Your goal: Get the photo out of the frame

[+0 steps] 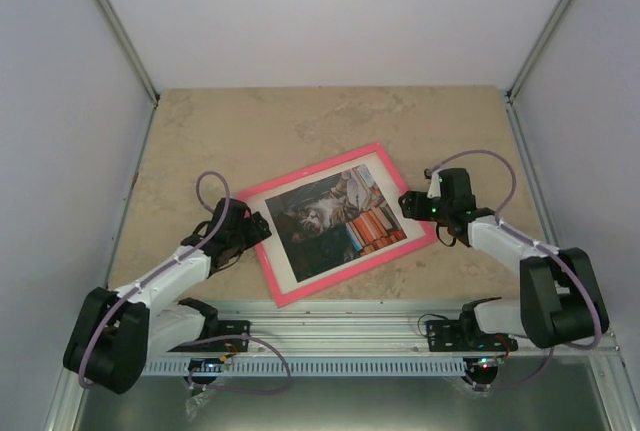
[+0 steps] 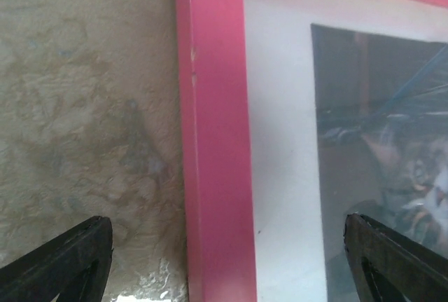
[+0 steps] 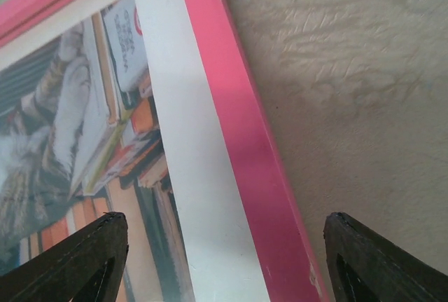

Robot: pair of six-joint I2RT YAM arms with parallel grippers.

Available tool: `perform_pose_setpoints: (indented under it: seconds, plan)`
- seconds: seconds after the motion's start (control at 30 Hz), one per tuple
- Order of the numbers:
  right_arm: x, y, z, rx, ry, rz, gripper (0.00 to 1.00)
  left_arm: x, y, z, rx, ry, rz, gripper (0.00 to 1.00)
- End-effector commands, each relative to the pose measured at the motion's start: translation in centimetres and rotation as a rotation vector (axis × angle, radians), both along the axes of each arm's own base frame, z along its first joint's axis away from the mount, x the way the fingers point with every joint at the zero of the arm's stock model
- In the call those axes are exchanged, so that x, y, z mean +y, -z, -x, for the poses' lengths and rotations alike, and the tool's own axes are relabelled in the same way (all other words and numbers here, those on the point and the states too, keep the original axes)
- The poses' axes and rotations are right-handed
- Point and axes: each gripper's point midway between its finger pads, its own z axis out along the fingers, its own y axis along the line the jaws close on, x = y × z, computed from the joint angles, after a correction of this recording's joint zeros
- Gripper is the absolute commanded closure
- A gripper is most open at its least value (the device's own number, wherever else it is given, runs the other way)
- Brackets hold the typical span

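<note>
Frame [image 1: 355, 271] flat on the stone-patterned table [image 1: 300, 116], photo [image 1: 335, 216] inside it, face up, bordered by a white mat [image 2: 280, 141].
Both arms sit low at opposite short ends. The left gripper [image 1: 258, 231] straddles the pink left edge, jaws spread wide, gripping nothing. The right gripper [image 1: 408, 203] straddles the right edge likewise, jaws apart and empty.

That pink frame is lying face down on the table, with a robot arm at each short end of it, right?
Not face down. The pink frame is lying face up on the table, with the left arm and the right arm at its short ends. The top view shows the cat photo looking up through it.
</note>
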Motion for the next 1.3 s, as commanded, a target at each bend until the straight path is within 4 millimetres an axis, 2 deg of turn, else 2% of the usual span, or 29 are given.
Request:
perform_pose_setpoints:
  seconds: [0.0, 0.17, 0.33, 0.53, 0.83, 0.93, 1.03, 1.13, 1.27]
  plan:
    - [0.9, 1.6, -0.1, 0.031, -0.049, -0.02, 0.24, -0.6, 0.8, 0.4, 0.019, 0.038, 0.005, 0.09]
    - [1.0, 3.2, 0.6, 0.085, -0.058, -0.02, 0.26, -1.4, 1.0, 0.3, 0.034, 0.066, 0.008, 0.12]
    - [1.6, 4.1, 2.5, 0.128, -0.089, -0.02, 0.28, -1.9, 0.6, -0.2, 0.028, 0.086, 0.004, 0.13]
    - [2.8, 4.3, 5.4, 0.154, -0.13, -0.025, 0.28, -2.7, -0.3, -1.4, 0.006, 0.114, -0.005, 0.14]
    - [3.0, 4.0, 8.7, 0.169, -0.116, -0.018, 0.3, -4.5, -0.5, -4.1, 0.0, 0.175, -0.012, 0.14]
    - [2.5, 4.0, 9.0, 0.174, -0.094, 0.009, 0.3, -4.4, -0.4, -4.6, 0.006, 0.172, -0.04, 0.13]
    - [2.0, 4.0, 8.9, 0.175, -0.071, 0.039, 0.3, -3.3, -0.7, -4.6, 0.002, 0.137, -0.088, 0.12]
    - [2.0, 3.7, 8.6, 0.172, -0.075, 0.053, 0.31, -2.4, -1.1, -4.1, -0.002, 0.109, -0.109, 0.1]
    - [1.8, 4.2, 8.2, 0.187, -0.076, 0.091, 0.32, -2.5, -1.1, -2.8, -0.004, 0.107, -0.062, 0.11]
